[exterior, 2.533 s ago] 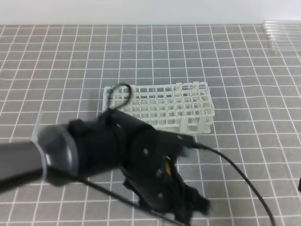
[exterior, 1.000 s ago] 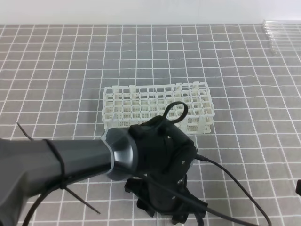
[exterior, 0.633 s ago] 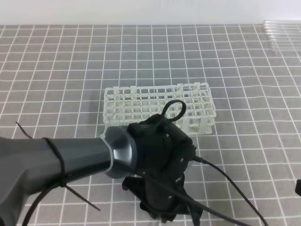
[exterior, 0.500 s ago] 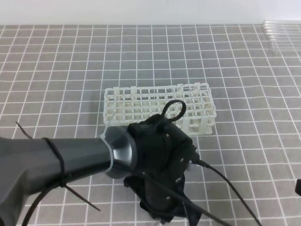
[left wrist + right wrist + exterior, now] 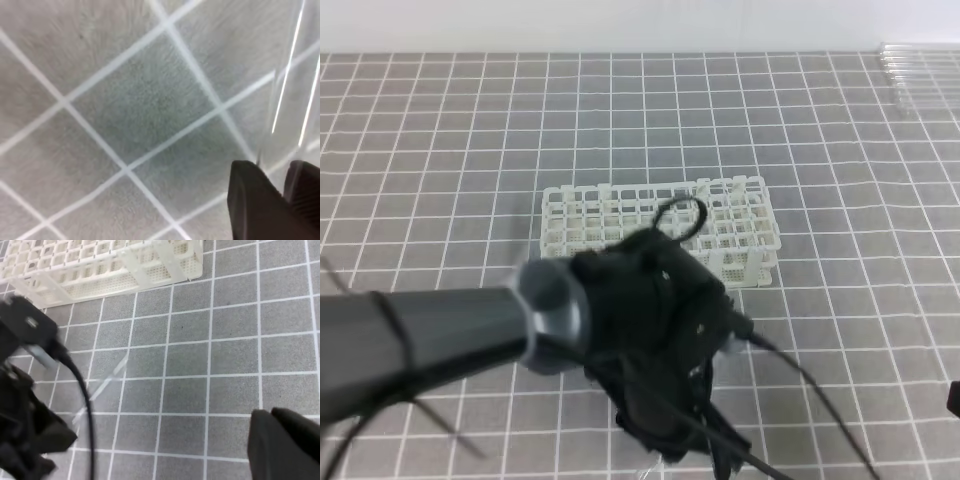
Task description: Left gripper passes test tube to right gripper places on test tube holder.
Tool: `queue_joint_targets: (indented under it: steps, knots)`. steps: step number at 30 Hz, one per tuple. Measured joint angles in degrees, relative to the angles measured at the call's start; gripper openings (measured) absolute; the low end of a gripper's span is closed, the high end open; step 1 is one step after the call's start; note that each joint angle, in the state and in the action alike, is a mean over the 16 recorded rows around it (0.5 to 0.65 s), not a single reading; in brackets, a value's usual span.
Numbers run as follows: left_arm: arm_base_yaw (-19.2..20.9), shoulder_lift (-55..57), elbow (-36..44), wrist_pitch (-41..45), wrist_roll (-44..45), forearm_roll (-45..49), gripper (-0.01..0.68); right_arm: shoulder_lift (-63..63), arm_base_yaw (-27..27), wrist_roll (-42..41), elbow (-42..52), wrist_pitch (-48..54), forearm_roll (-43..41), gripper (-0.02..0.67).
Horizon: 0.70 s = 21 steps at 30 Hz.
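My left gripper (image 5: 672, 440), a bulky black head on a grey tubular arm, hangs just in front of the white test tube holder (image 5: 620, 215). In the left wrist view its two black fingers (image 5: 252, 200) stand close together, shut on the clear test tube (image 5: 287, 75), which rises between them above the grid mat. The right wrist view shows the same test tube (image 5: 102, 386) as a faint slanted streak beside the left gripper's black body (image 5: 25, 430). The right gripper (image 5: 272, 414) is low at the right, apart from the tube, its fingers pressed together. The holder (image 5: 100, 270) lies at the top left of that view.
A grey mat with a white grid (image 5: 440, 150) covers the table. Several spare clear tubes (image 5: 915, 70) lie at the far right corner. A black cable (image 5: 820, 400) trails from the left gripper toward the front right. A dark sliver (image 5: 956, 398) shows at the right edge.
The left arm has swung its head to the right in front of the holder and turned. In the last half second it shifted slightly left, blurred by motion.
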Motion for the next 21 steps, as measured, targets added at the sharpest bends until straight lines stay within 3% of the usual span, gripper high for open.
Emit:
queue_joint_targets:
  steps: [9, 21]
  knots:
    - [0.3, -13.0, 3.1, -7.7, -1.8, 6.4, 0.073, 0.5, 0.0, -4.9, -4.1, 3.6, 3.7, -0.013]
    - [7.3, -37.9, 24.9, -26.7, -9.8, 14.9, 0.068, 9.8, 0.9, -13.9, -13.4, 9.3, 13.6, -0.013]
